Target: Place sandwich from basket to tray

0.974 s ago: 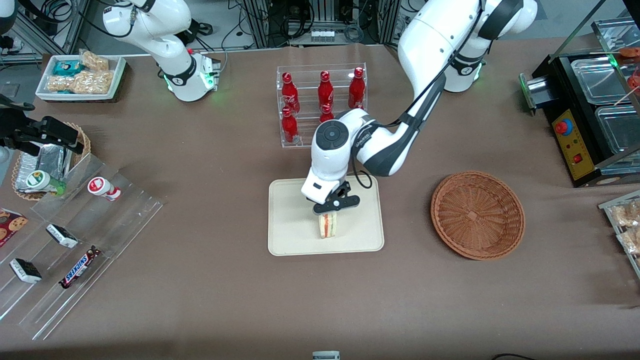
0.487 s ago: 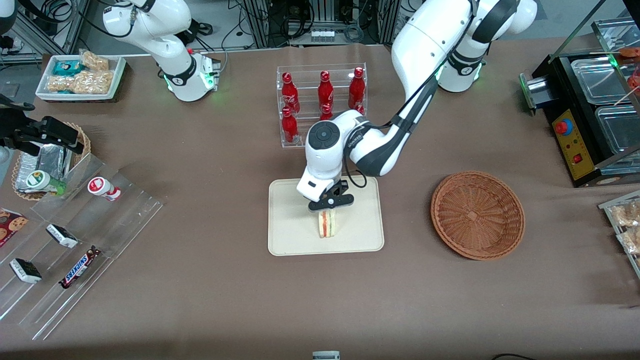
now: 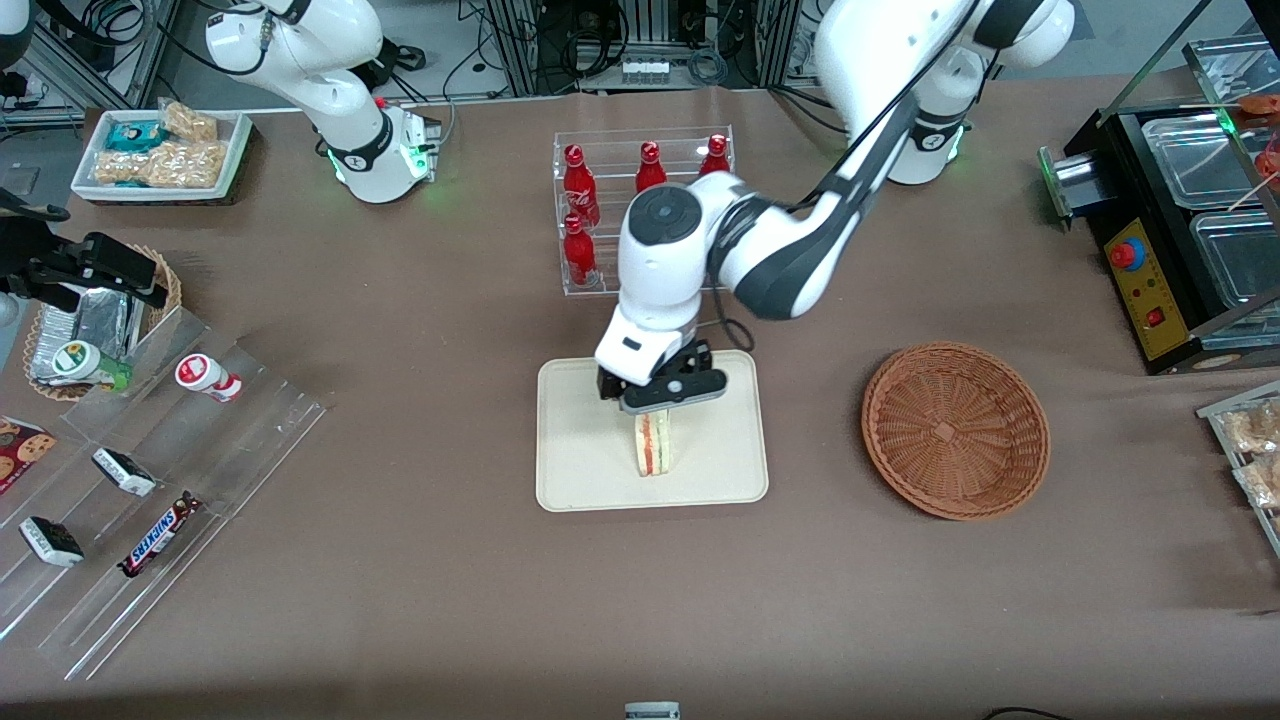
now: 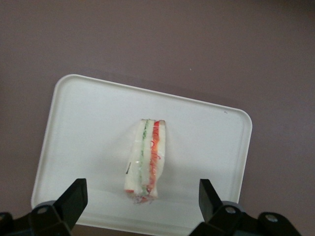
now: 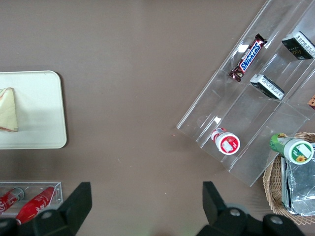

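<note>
The sandwich [image 3: 654, 446] stands on its edge on the cream tray [image 3: 580, 470], its red and orange filling stripe facing up. From the wrist camera the sandwich [image 4: 145, 159] rests near the middle of the tray [image 4: 78, 128]. My gripper [image 3: 658, 400] hangs open well above the sandwich, with daylight between the black fingers [image 4: 74, 199] and the bread. Nothing is held. The round brown wicker basket [image 3: 955, 428] sits toward the working arm's end of the table, with nothing in it.
A clear rack of red bottles [image 3: 642, 205] stands farther from the front camera than the tray. A tiered clear display [image 3: 150, 480] with snack bars and a foil-lined basket [image 3: 90, 330] lie toward the parked arm's end. A black machine [image 3: 1180, 220] stands past the wicker basket.
The gripper has let go of the sandwich and risen above it. The sandwich stays standing on the tray.
</note>
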`<action>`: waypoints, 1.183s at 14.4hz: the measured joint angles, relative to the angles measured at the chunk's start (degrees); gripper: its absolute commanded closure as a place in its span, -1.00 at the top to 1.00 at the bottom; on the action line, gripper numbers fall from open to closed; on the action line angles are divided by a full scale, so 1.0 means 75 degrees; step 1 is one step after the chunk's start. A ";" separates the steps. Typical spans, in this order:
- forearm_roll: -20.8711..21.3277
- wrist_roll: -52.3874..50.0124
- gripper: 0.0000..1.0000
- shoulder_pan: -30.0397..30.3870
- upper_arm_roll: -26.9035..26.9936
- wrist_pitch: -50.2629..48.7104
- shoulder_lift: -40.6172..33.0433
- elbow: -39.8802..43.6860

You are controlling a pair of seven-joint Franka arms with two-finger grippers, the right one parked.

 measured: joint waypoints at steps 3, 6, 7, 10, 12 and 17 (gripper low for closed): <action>-0.0171 0.0260 1.00 0.0418 0.0019 -0.0748 -0.0558 -0.0193; -0.0267 0.0814 1.00 0.1204 0.0042 -0.0836 -0.0642 -0.0571; -0.0325 0.1136 1.00 0.1501 0.0048 -0.0836 -0.0672 -0.0692; -0.0745 0.2431 1.00 0.2379 0.0065 -0.0841 -0.1179 -0.1337; -0.0963 0.3378 1.00 0.2946 0.0071 -0.0934 -0.1800 -0.1922; -0.1318 0.5525 1.00 0.4208 0.0108 -0.1942 -0.3003 -0.2599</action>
